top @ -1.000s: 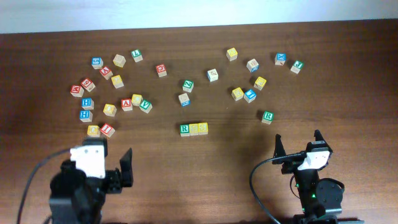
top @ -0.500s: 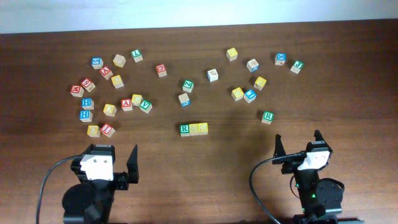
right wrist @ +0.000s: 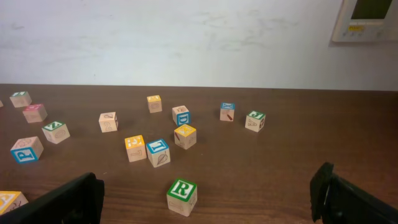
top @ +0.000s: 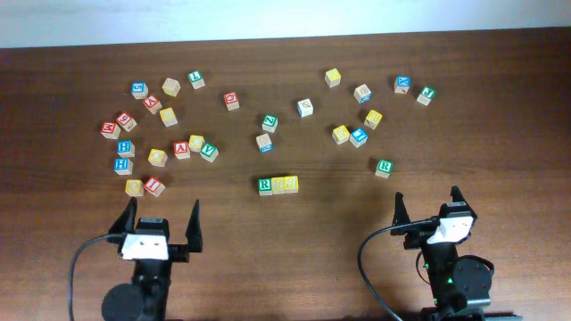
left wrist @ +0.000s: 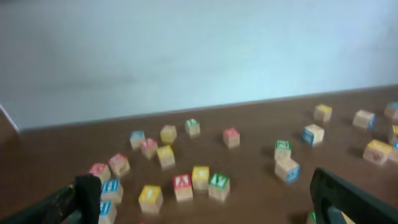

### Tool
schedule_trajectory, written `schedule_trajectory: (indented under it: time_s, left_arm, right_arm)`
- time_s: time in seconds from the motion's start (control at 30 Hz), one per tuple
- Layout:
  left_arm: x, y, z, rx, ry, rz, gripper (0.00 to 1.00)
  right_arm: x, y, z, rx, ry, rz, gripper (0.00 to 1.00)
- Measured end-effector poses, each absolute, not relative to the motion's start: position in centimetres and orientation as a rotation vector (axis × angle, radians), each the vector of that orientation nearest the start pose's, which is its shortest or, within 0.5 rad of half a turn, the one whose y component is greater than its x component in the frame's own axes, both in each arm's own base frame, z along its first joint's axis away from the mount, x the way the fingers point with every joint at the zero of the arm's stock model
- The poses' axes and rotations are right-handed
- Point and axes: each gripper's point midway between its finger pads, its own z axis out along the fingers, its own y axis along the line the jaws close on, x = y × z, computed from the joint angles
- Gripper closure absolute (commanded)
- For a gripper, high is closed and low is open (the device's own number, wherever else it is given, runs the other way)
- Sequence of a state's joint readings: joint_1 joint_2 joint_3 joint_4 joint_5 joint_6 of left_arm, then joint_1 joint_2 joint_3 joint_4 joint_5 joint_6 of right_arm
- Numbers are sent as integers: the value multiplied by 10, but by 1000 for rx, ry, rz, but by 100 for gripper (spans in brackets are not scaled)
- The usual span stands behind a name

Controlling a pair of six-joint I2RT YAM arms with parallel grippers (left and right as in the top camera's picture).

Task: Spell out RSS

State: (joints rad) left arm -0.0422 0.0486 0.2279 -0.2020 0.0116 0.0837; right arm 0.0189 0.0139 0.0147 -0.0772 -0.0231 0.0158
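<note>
Three blocks stand in a row at the table's middle: a green R block (top: 265, 185), then two yellow S blocks (top: 284, 185). My left gripper (top: 161, 219) is open and empty at the near left, in front of the row. My right gripper (top: 426, 207) is open and empty at the near right. A second green R block (top: 384, 167) lies ahead of the right gripper and shows in the right wrist view (right wrist: 181, 196). In the left wrist view the open fingers (left wrist: 205, 199) frame the left cluster of blocks.
Several loose letter blocks lie scattered at the back left (top: 157, 157) and back right (top: 359, 136), with a few in the middle (top: 264, 142). A pale wall runs behind the table's far edge (right wrist: 186, 37).
My left arm has turned to face straight ahead, its gripper open. The right arm and the blocks have not moved.
</note>
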Motion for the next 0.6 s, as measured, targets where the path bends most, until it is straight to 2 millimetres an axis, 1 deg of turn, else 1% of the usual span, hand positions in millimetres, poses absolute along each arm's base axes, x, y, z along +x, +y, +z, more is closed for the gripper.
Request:
schedule_trajectory:
  time_s: [0.1,0.2,0.37,0.47,0.6]
  left_arm:
    - [234,-12,225,107,1524,27,1]
    - [238,-12,222,106,1495,27,1]
    - [243,-13,209,109,1482,24,1]
    - [246,-12,195,105,1498,27,1]
    - [247,-7,191,79,1510,50,1]
  right_arm:
    - [246,9,158,-21,1648,45,2]
    - [246,9,158,-20,1648,45,2]
    - [246,9,158,-20,1648,45,2]
    - [246,9,158,-20,1648,46,2]
    - [246,9,158,-20,1648,45,2]
